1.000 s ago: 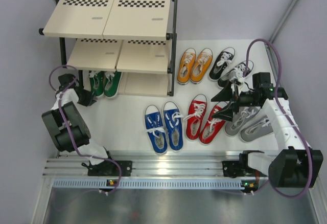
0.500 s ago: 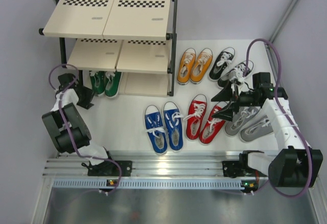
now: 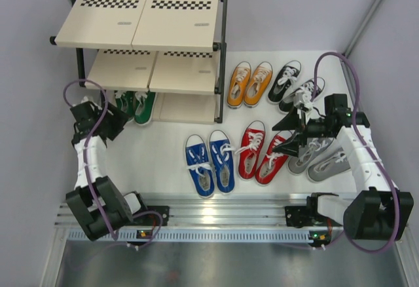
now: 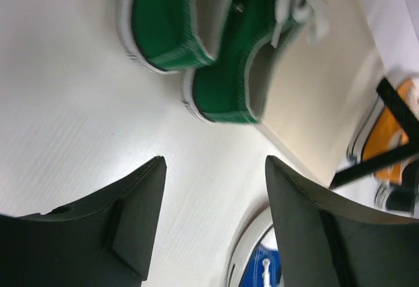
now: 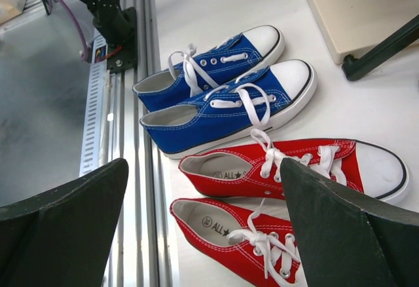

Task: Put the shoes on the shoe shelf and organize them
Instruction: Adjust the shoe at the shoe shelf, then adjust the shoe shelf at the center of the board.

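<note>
Step in hand: the green pair point(image 3: 134, 105) is in the lowest tier of the shoe shelf point(image 3: 141, 18), at its left end, toes under the middle board and heels pointing out toward the left arm. I judge this pair as good as placed and the other five still to do.
Green pair, seating: the left wrist view does not show whether the heels lie fully on the bottom board point(image 3: 190, 107) or overhang it.
Left hand point(image 4: 215, 189): fingers apart, gripping nothing, only bare white surface point(image 4: 78, 116) between them. It is just short of the green heels and not touching them.
Right hand point(image 5: 203, 169): spread wide and empty, hovering over the red pair point(image 5: 281, 169), with the blue pair point(image 5: 222, 97) just beyond.
Still on the surface: blue, red and grey pair point(image 3: 321, 156) in the near row; orange pair point(image 3: 249, 84) and black pair point(image 3: 291, 84) beside the shelf's right post.
Next move, as I judge it: the right hand is better placed. It would drop onto one red shoe, grip across its sides, then carry it left to a free board.
Risk: loose laces could snag, and the low tiers leave little headroom.
</note>
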`<state>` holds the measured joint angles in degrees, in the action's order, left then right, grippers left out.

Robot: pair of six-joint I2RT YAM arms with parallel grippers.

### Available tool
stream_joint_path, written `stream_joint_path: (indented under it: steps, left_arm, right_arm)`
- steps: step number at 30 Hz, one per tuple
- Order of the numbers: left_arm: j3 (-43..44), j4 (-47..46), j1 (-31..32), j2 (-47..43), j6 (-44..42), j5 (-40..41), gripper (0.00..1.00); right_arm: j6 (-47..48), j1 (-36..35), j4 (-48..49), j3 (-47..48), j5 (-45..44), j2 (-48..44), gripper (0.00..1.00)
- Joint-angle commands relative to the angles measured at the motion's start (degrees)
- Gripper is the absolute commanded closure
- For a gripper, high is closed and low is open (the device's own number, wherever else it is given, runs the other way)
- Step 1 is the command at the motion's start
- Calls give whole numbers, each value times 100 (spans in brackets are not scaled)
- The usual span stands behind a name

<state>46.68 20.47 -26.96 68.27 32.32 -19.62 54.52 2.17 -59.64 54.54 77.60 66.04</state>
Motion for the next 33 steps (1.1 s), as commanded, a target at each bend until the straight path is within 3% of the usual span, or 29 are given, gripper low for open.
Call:
stream_joint_path:
  steps: [1, 4, 7, 8, 12, 16, 20, 28, 33]
  left_arm:
    - [-124, -553, 155, -375, -943, -1254, 33]
    - [-132, -439, 699, -604, -1453, -755, 39]
    - [-202, -368, 1508, -806, -1823, -124, 59]
    - [-220, -368, 1866, -894, -1921, 61, 73]
    - [-457, -552, 2642, -1088, -2597, 818, 99]
    - [-607, -763, 3424, -1097, -3816, 1345, 100]
    - [-729, -1097, 4092, -878, -4890, 2390, 100]
    - [-1046, -2643, 4419, -18, -6990, 3227, 100]
    - [-1160, -3610, 4436, 625, -7607, 3359, 100]
  right_arm:
    - [524, 108, -136, 215, 36, -162, 1]
    - [542, 108, -110, 197, 18, -144, 1]
    - [542, 108, -83, 197, -35, -127, 1]
    - [551, 108, -66, 188, -52, -127, 0]
    - [551, 116, -30, 144, -87, -74, 0]
    - [568, 108, -39, 153, -114, -21, 1]
    - [586, 108, -30, 144, -131, -48, 1]
    - [603, 116, -39, 144, -140, -48, 0]
    - [674, 108, -92, 153, -140, -12, 1]
